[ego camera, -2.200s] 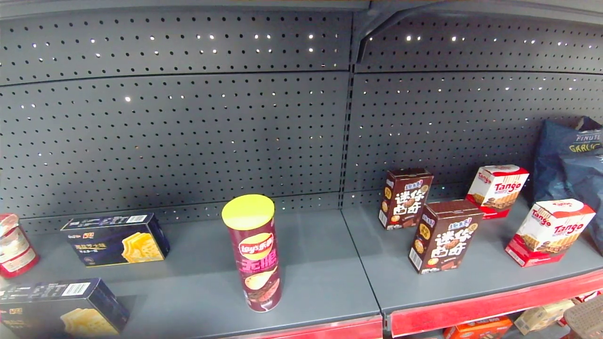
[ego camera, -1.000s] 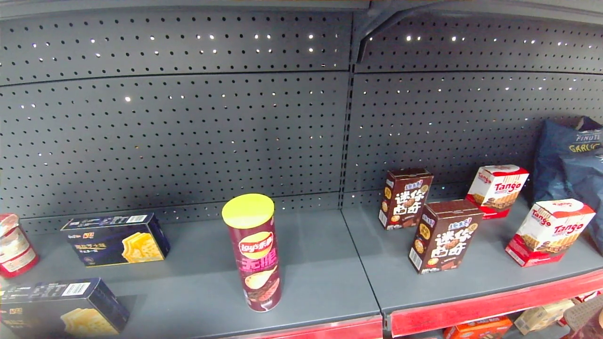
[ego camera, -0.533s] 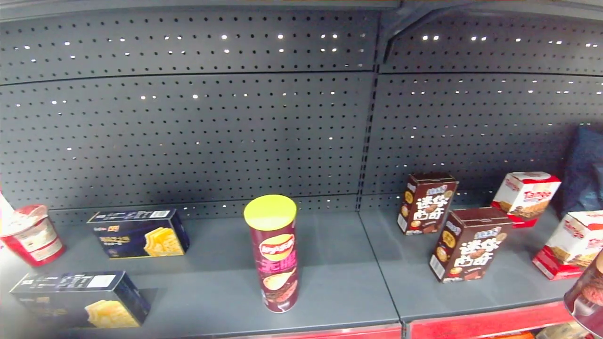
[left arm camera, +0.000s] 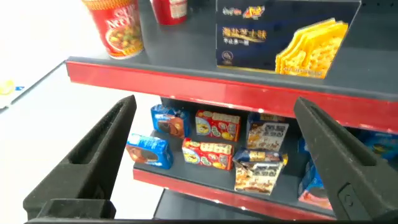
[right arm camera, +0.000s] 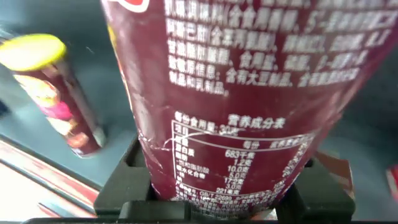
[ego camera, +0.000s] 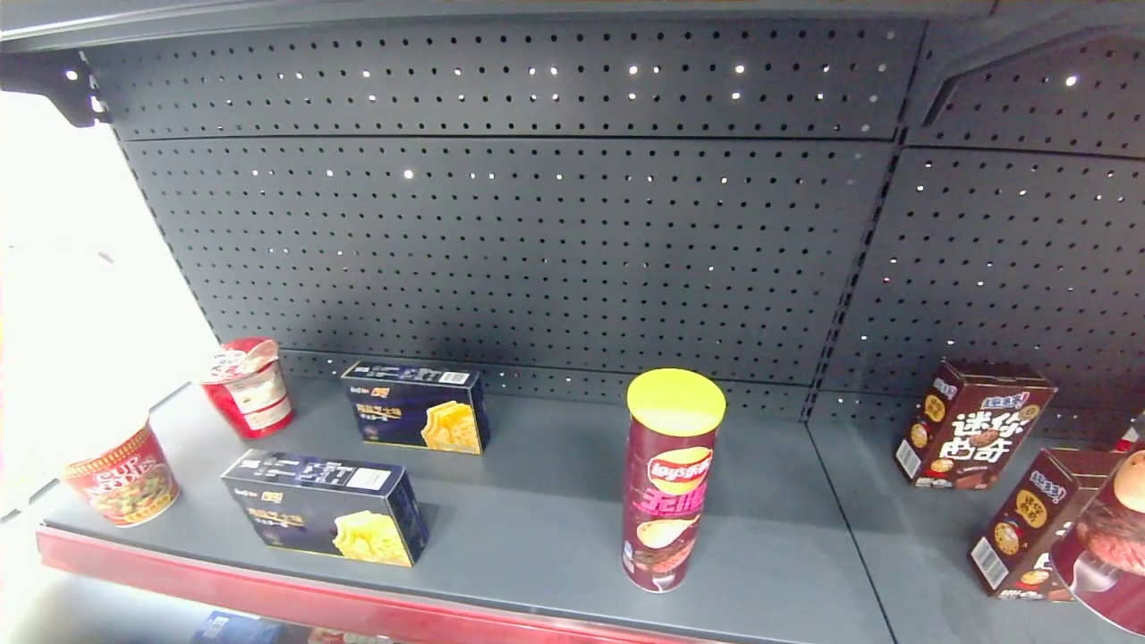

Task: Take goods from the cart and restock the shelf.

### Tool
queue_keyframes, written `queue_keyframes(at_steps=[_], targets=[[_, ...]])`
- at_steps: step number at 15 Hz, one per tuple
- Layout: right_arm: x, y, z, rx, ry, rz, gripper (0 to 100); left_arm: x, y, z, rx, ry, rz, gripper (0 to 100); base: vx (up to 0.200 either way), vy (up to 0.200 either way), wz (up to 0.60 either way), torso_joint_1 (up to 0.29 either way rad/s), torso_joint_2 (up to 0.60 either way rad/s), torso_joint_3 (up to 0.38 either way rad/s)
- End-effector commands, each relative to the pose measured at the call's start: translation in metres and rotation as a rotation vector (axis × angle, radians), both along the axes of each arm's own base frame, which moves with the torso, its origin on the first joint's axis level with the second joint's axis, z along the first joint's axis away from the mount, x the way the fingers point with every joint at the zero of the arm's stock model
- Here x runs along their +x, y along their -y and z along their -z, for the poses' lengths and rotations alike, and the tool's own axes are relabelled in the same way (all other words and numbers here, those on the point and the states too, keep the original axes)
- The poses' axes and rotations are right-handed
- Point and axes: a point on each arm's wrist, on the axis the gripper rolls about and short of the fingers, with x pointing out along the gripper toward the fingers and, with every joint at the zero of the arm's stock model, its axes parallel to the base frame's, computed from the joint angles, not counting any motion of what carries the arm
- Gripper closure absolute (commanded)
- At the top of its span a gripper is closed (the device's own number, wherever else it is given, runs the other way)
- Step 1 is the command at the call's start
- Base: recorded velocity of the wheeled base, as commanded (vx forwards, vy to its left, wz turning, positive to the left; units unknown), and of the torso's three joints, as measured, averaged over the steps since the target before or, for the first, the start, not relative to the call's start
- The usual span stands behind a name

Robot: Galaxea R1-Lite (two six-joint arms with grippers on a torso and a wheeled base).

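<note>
Our head camera has swung left, so the shelf [ego camera: 537, 537] slid right across the view while its goods kept their places. The held chip can [ego camera: 1105, 546] has entered by the shelf's right front edge, our right gripper [right arm camera: 221, 165] clamped round it. Below the red front edge our left gripper [left arm camera: 214, 109] gapes wide, empty. The second chip can [ego camera: 673, 478] stands upright near the front edge.

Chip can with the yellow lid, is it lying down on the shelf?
No, the chip can stands upright on its bottom end on the shelf.
</note>
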Motion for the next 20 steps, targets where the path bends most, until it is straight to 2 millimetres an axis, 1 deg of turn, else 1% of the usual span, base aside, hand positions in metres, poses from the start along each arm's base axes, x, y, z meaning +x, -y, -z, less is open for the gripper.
queue_keyframes(at_steps=[1, 2, 4, 5, 6, 9, 10, 11, 12, 14, 15, 16, 18, 20], targets=[[0.001, -0.007, 0.0, -0.002, -0.007, -0.112, 100, 0.0, 0.0, 0.0, 0.0, -0.004, 0.0, 0, 0.0, 0.0, 0.0, 0.0, 0.0, 0.0], [0.001, -0.01, 0.0, -0.003, -0.012, -0.149, 100, 0.0, 0.0, 0.0, 0.0, -0.004, 0.0, 0, 0.0, 0.0, 0.0, 0.0, 0.0, 0.0], [0.004, -0.023, 0.005, -0.009, -0.053, -0.288, 100, 0.0, 0.0, 0.0, -0.001, -0.004, 0.0, 0, 0.0, 0.0, 0.0, 0.0, 0.0, 0.0], [0.007, -0.028, 0.006, -0.012, -0.065, -0.323, 100, 0.0, 0.0, 0.0, 0.0, -0.004, 0.0, 0, 0.0, 0.0, 0.0, 0.0, 0.0, 0.0], [0.018, -0.037, 0.009, -0.025, -0.096, -0.352, 100, 0.0, 0.0, 0.0, 0.0, -0.004, 0.0, 0, 0.0, 0.0, 0.0, 0.0, 0.0, 0.0], [0.073, -0.064, 0.019, -0.036, -0.115, -0.325, 100, 0.0, 0.0, 0.0, -0.001, -0.004, 0.0, 0, 0.0, 0.0, 0.0, 0.0, 0.0, 0.0], [0.074, -0.064, 0.019, -0.035, -0.112, -0.323, 100, 0.0, 0.0, 0.0, -0.001, -0.004, 0.0, 0, 0.0, 0.0, 0.0, 0.0, 0.0, 0.0], [0.105, -0.075, 0.024, -0.015, -0.071, -0.289, 100, 0.0, 0.0, 0.0, -0.001, -0.004, 0.0, 0, 0.0, 0.0, 0.0, 0.0, 0.0, 0.0], [0.129, -0.085, 0.034, -0.011, -0.067, -0.289, 100, 0.0, 0.0, 0.0, -0.001, -0.004, 0.0, 0, 0.0, 0.0, 0.0, 0.0, 0.0, 0.0], [0.15, -0.097, 0.042, 0.002, -0.091, -0.312, 100, 0.0, 0.0, 0.0, -0.001, -0.004, 0.0, 0, 0.0, 0.0, 0.0, 0.0, 0.0, 0.0], [0.16, -0.1, 0.044, 0.005, -0.088, -0.312, 100, 0.0, 0.0, 0.0, 0.0, -0.004, 0.0, 0, 0.0, 0.0, 0.0, 0.0, 0.0, 0.0], [0.174, -0.102, 0.044, 0.023, -0.084, -0.334, 100, 0.0, 0.0, 0.0, 0.0, -0.005, 0.0, 0, 0.0, 0.0, 0.0, 0.0, 0.0, 0.0], [0.196, -0.1, 0.039, 0.038, -0.071, -0.411, 100, 0.0, 0.0, 0.0, -0.001, -0.004, 0.0, 0, 0.0, 0.0, 0.0, 0.0, 0.0, 0.0], [0.216, -0.098, 0.037, 0.046, -0.065, -0.434, 100, 0.0, 0.0, 0.0, -0.001, -0.004, 0.0, 0, 0.0, 0.0, 0.0, 0.0, 0.0, 0.0]])
